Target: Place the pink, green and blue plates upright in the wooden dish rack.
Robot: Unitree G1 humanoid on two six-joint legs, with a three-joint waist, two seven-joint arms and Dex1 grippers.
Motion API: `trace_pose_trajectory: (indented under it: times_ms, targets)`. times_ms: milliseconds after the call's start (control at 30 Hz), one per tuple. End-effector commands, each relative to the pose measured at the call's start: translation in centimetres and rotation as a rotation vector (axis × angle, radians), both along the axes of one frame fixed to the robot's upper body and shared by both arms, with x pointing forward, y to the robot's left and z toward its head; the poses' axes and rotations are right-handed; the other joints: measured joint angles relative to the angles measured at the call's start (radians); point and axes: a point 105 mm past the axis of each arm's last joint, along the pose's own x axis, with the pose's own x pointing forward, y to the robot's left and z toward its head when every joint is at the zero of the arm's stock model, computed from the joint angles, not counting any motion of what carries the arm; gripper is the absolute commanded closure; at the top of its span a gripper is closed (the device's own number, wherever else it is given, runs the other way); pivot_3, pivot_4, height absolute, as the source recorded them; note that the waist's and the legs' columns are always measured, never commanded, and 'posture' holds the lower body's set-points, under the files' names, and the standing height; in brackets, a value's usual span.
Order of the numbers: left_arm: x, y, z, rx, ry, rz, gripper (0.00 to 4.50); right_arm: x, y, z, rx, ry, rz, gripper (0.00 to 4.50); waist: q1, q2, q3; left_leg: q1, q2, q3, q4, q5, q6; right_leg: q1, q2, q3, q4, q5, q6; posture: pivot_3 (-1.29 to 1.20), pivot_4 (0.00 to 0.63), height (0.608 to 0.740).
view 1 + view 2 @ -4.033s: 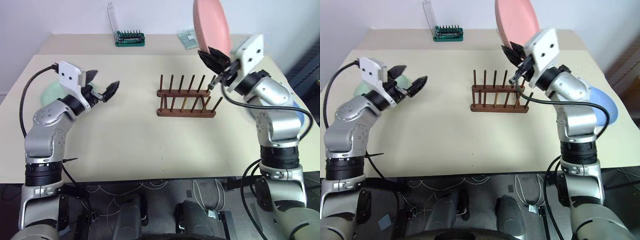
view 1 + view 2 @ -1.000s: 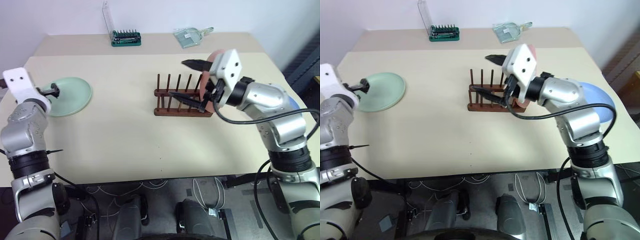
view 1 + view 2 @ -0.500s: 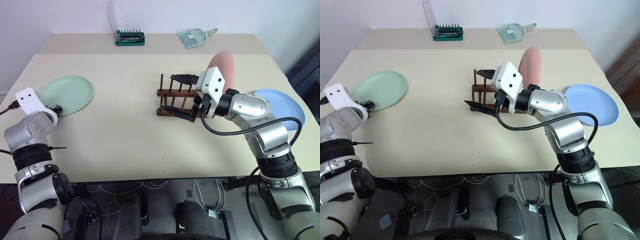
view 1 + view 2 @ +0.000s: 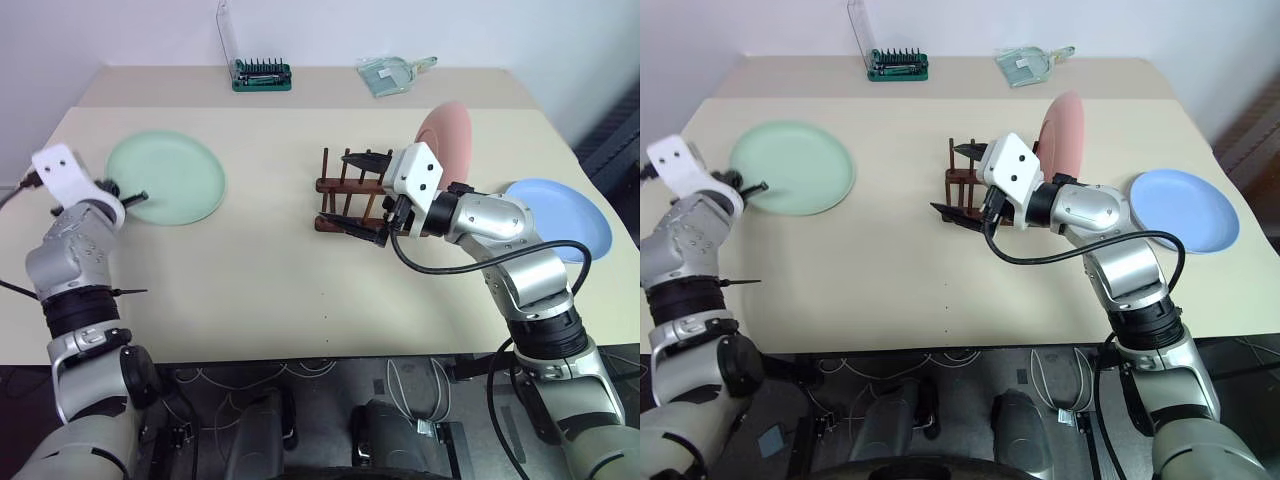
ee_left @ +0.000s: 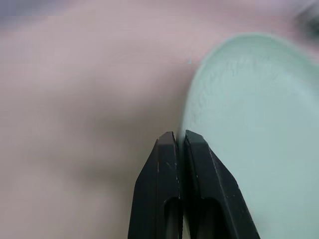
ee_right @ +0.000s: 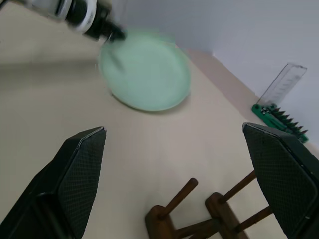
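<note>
While the left tool (image 5: 180, 144) is clenched on the green plate's (image 4: 166, 178) near rim, the right tool (image 4: 362, 193) gapes empty beside the wooden dish rack (image 4: 352, 205), pink plate (image 4: 445, 133) upright behind it.

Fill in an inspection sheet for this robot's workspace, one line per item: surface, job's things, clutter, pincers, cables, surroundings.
Surface: beige table, bare at the front.
Job's things: pink plate upright at the right end of the wooden rack; green plate at the left; blue plate flat at the right.
Clutter: green tool case and clear scoop at the far edge.
Pincers: left pincer shut on the green plate's rim; right pincer open, empty, at the rack.
Cables: black cable along the right arm.
Surroundings: pale wall behind.
</note>
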Motion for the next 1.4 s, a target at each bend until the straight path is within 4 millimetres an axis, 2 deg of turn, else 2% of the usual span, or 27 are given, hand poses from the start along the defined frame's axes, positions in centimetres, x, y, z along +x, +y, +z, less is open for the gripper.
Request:
trace_pose_trajectory:
  times_ms: [33,133,233,467,667,767,867,1100,1133,1267,1367,1400]
  targets:
    - [-1.2,-3.2,5.6,0.113,-0.234,-0.089,4.48,0.0,0.7,1.4,-0.028,-0.124,0.0,0.0,-0.002,0.0,0.0,0.0,0.0,0.0,0.0,0.0,0.0,0.0,0.0,0.0,0.0,0.0,0.0,0.0,0.15,0.732]
    - [-2.0,-8.0,8.2,0.239,-0.338,-0.208,4.48,1.4,1.3,1.7,-0.11,-0.272,-0.067,0.0,-0.009,0.0,0.0,0.001,0.0,0.001,0.0,0.0,0.0,0.0,0.0,0.0,0.0,0.0,0.0,0.0,0.15,0.732]
    - [-2.4,-10.6,9.2,0.269,-0.378,-0.274,4.48,2.4,1.6,2.1,-0.148,-0.377,-0.111,0.0,-0.008,0.001,0.0,0.001,0.0,0.001,0.0,0.001,0.0,0.0,0.001,0.0,0.001,0.0,0.0,0.0,0.15,0.732]
    - [-2.8,-14.1,9.9,0.261,-0.387,-0.383,4.48,3.8,2.5,2.9,-0.219,-0.577,-0.169,0.0,-0.007,0.001,0.0,0.001,0.0,0.001,0.0,0.001,0.0,0.0,0.001,0.0,0.001,0.0,0.0,0.0,0.15,0.732]
    - [-3.4,-15.9,10.0,0.176,-0.381,-0.467,4.48,4.4,2.9,2.2,-0.272,-0.626,-0.16,0.0,-0.007,0.001,0.0,0.001,0.001,0.001,0.001,0.001,0.0,0.001,0.001,0.0,0.0,0.0,0.0,0.0,0.15,0.732]
    - [-3.7,-16.8,9.8,0.193,-0.365,-0.512,4.48,4.7,3.0,1.9,-0.295,-0.653,-0.165,0.0,-0.007,0.001,0.0,0.001,0.001,0.001,0.001,0.001,0.0,0.001,0.001,0.0,0.001,0.0,0.0,0.0,0.15,0.732]
    - [-3.9,-17.0,9.6,0.177,-0.353,-0.529,4.5,4.9,3.0,1.5,-0.312,-0.664,-0.167,0.82,-0.008,0.001,0.0,0.001,0.001,0.001,0.001,0.001,0.0,0.001,0.001,0.0,0.001,0.0,0.0,0.0,0.15,0.732]
    - [-3.8,-16.9,9.3,0.166,-0.332,-0.533,4.5,4.8,3.0,1.1,-0.313,-0.66,-0.159,4.31,-0.008,0.001,0.0,0.002,0.001,0.0,0.001,0.001,0.0,0.001,0.001,0.0,0.001,0.0,0.0,0.0,0.15,0.732]
    - [-3.8,-17.0,9.4,0.159,-0.332,-0.54,4.5,4.8,3.0,1.1,-0.315,-0.661,-0.156,4.46,-0.008,0.001,0.0,0.001,0.001,0.0,0.001,0.001,0.0,0.001,0.001,0.0,0.001,0.0,0.0,0.0,0.15,0.732]
    - [-3.8,-17.1,9.3,0.111,-0.331,-0.562,4.5,4.7,3.0,0.9,-0.32,-0.661,-0.151,4.46,-0.006,0.001,0.0,0.001,0.001,0.0,0.001,0.001,0.0,0.001,0.001,0.0,0.0,0.0,0.0,0.0,0.15,0.732]
    - [-3.7,-16.8,9.5,0.076,-0.336,-0.556,3.62,4.7,3.0,0.8,-0.325,-0.664,-0.15,4.5,-0.006,0.001,0.0,0.002,0.001,0.0,0.001,0.001,0.0,0.001,0.001,0.0,0.0,0.0,0.0,0.0,0.15,0.732]
    - [-3.7,-16.6,9.5,0.047,-0.341,-0.557,3.13,4.7,2.9,0.8,-0.326,-0.665,-0.15,4.5,-0.005,0.001,0.0,0.002,0.001,0.0,0.001,0.001,0.0,0.002,0.001,0.0,0.0,0.0,0.0,0.0,0.15,0.732]
